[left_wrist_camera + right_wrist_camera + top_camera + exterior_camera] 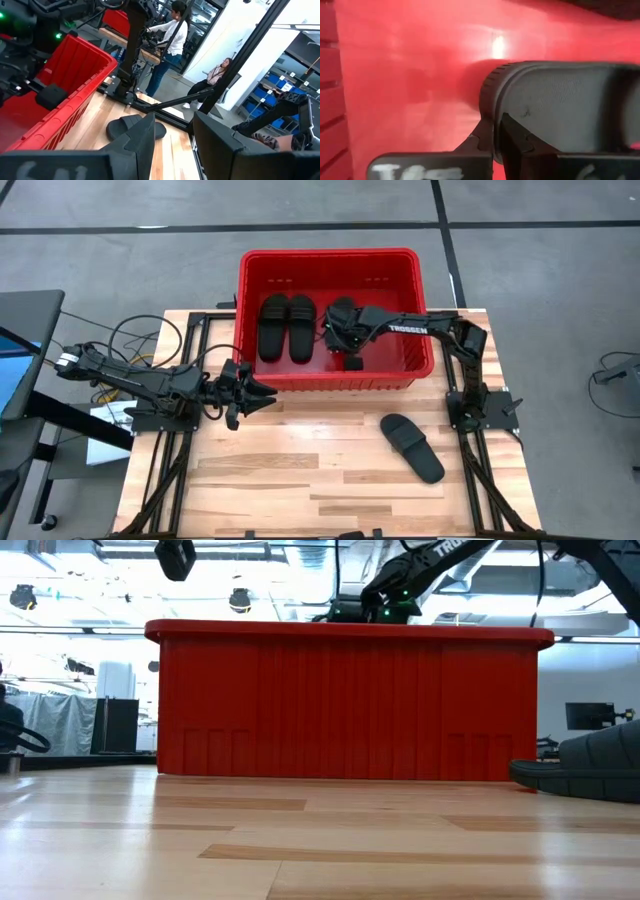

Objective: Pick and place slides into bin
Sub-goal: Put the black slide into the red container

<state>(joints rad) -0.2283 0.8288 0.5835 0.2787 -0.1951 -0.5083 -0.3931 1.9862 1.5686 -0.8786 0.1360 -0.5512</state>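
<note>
The red bin (338, 376) stands at the table's far middle. Two black slides (275, 327) (302, 326) lie side by side on its floor at the left. My right gripper (346, 333) reaches into the bin from the right and is shut on a third slide (341, 312), which also shows in the right wrist view (560, 107). A fourth slide (412, 447) lies sole-down on the table at the near right and shows in the low view (590, 765). My left gripper (256, 395) is open and empty, just in front of the bin's near wall at the left. My right gripper pinches the slide's sole by the edge (494, 125) of one rounded end, between the two fingers. The fingers lie across the edge. The slide is inside the bin over its red floor; whether it rests on the floor or hangs clear, I cannot tell.
The bin's tall near wall (350, 705) stands between the table's front and the slides inside. Bare wooden table (300, 480) lies in front of the bin. Cables (130, 340) run at the far left. People (170, 35) are in the room beyond the table.
</note>
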